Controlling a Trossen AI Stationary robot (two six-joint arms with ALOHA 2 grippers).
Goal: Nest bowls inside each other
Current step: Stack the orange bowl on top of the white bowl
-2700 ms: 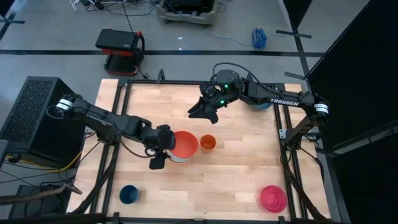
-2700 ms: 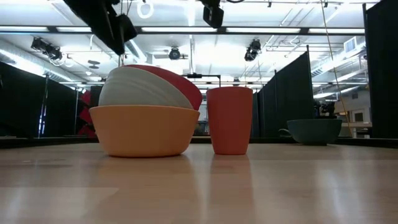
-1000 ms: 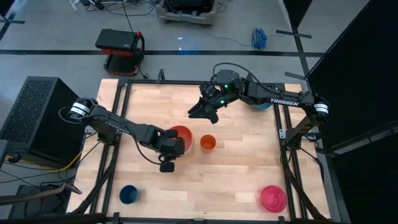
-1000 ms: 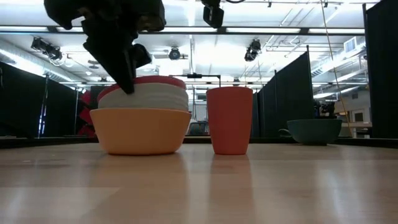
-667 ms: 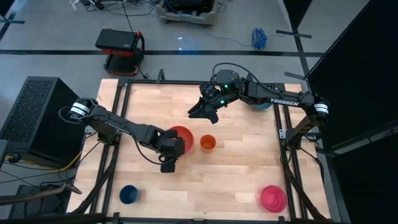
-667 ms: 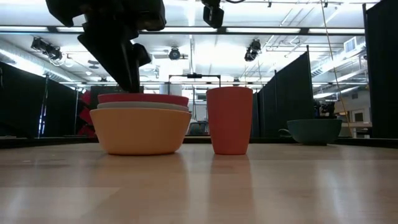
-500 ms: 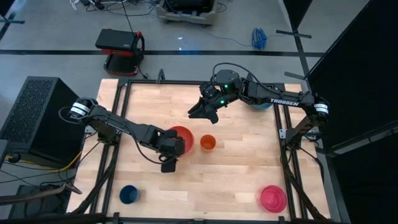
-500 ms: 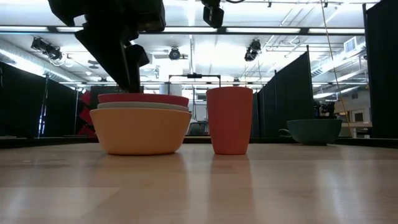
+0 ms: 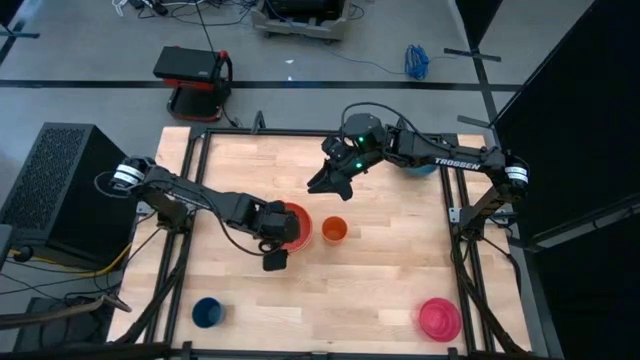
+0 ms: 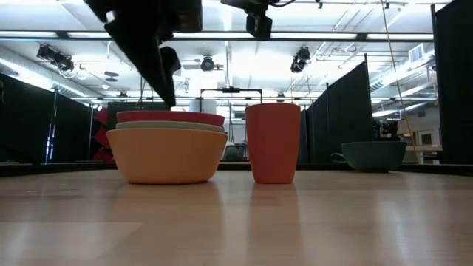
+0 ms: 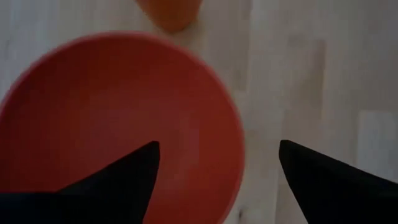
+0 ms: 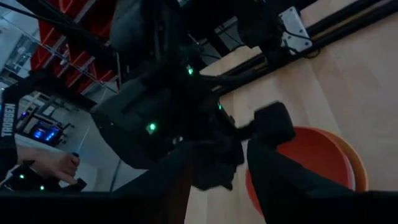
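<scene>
Now from above, the left pincer (image 9: 277, 243) hangs over the near-left rim of the red-orange bowl (image 9: 294, 222) at mid-desk (image 9: 380, 290), an orange cup (image 9: 334, 229) just right of it, while the right pincer (image 9: 320, 183) waits farther back, its spread unclear. At desk level, red-orange sits nested in the white bowl (image 10: 168, 126) inside the orange bowl (image 10: 167, 155), the teal-blue bowl (image 10: 373, 155) far right. Looking past the left wrist, dark fingers (image 11: 118, 180) stand wide apart, holding nothing.

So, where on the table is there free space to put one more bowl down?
Bare wood lies between the dark blue cup and the pink bowl, and along the far-left edge of the table. The middle is crowded: bowl stack, orange cup, left gripper, right gripper.
</scene>
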